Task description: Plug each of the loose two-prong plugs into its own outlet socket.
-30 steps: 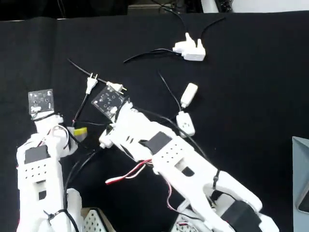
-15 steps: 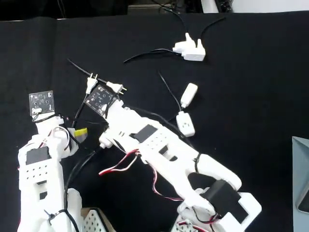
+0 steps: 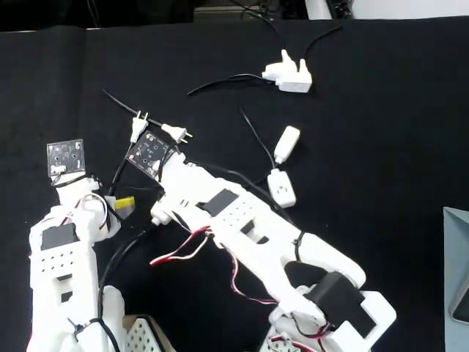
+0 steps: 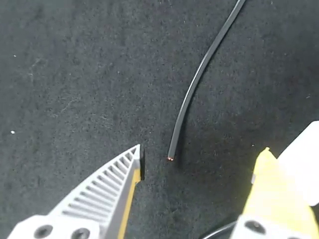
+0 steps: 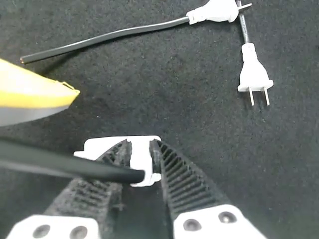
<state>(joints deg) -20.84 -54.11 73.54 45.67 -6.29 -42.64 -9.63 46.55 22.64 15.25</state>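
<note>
My right gripper (image 5: 141, 145) is shut on a small white outlet socket (image 5: 140, 152), where a black cable (image 5: 65, 167) ends. Beyond it on the black cloth lie two loose white two-prong plugs (image 5: 254, 74) (image 5: 215, 11); from above they show as one plug (image 3: 137, 126) and the other (image 3: 176, 132), just past the right arm's wrist (image 3: 150, 154). My left gripper (image 4: 199, 167) is open over the bare end of a black cable (image 4: 171, 158). Its yellow fingertip (image 3: 123, 200) sits just left of the right arm.
Farther right lie a white socket (image 3: 282, 187) and a white oblong piece (image 3: 287, 143). At the back, a white plug-and-socket pair (image 3: 289, 75) has black cables. A grey box (image 3: 458, 279) stands at the right edge. Loose cables cross near the plugs.
The right arm has swung left, carrying its wrist toward the two loose plugs, and its elbow has folded in. The left arm has barely shifted.
</note>
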